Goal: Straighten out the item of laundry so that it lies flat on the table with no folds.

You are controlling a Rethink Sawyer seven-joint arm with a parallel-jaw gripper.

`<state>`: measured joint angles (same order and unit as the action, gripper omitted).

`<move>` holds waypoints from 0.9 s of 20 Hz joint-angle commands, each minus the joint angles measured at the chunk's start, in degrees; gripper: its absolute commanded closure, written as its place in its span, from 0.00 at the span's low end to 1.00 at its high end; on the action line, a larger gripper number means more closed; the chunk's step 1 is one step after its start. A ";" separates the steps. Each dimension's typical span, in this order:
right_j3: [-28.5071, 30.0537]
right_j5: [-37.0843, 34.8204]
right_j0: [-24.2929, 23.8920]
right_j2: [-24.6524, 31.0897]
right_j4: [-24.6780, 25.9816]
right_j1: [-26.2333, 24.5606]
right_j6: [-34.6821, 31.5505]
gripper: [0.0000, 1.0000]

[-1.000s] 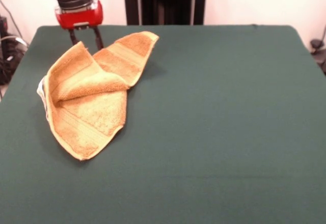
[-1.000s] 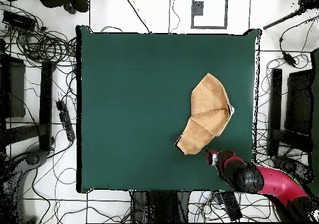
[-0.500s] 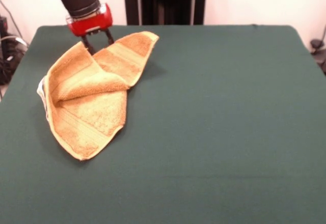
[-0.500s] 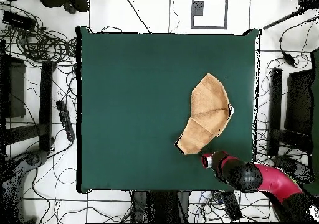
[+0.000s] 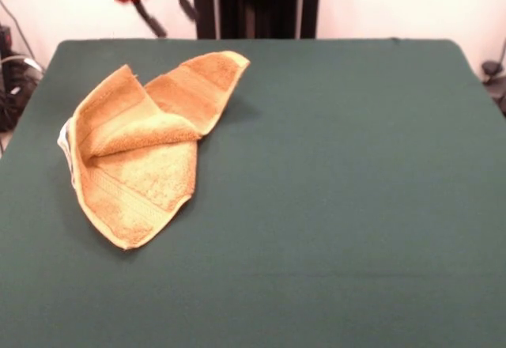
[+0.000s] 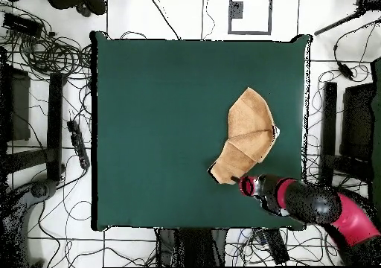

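- The towel (image 5: 142, 146) lies on the left part of the table (image 5: 340, 174) in the front view, nearer the far edge than the near one.
- It is not flat: it is folded over itself into a rough wedge, with one flap running to a far corner (image 5: 229, 62) and another flap doubled across the middle.
- A thick rolled fold crosses the middle, and a narrow point reaches toward the near side.
- A woven band shows on the far flap and another on the near part.
- A bit of white label (image 5: 63, 136) peeks out at the left edge.
- In the overhead view the towel (image 6: 247, 135) sits in the right half of the table (image 6: 149, 116), its lower corner close to the gripper (image 6: 242, 183).
- The gripper (image 5: 170, 9) hangs above the far left of the table in the front view, clear of the towel and touching nothing.
- Its two dark fingers (image 5: 152, 20) are spread apart with nothing between them: released.
- The red and black arm (image 6: 327, 209) comes in from the lower right in the overhead view.
- Cables (image 6: 45, 49) lie on the floor around the table.
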<state>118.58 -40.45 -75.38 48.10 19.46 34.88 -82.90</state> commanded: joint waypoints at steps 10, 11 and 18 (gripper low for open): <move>3.90 -6.19 11.21 6.52 -16.23 12.02 -10.10 0.00; 3.27 -3.53 13.59 3.89 -13.97 10.54 -10.50 0.00; -5.44 5.13 27.77 -12.03 -3.09 0.76 -13.86 0.00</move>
<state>117.70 -42.26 -59.23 48.75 9.28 44.47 -82.90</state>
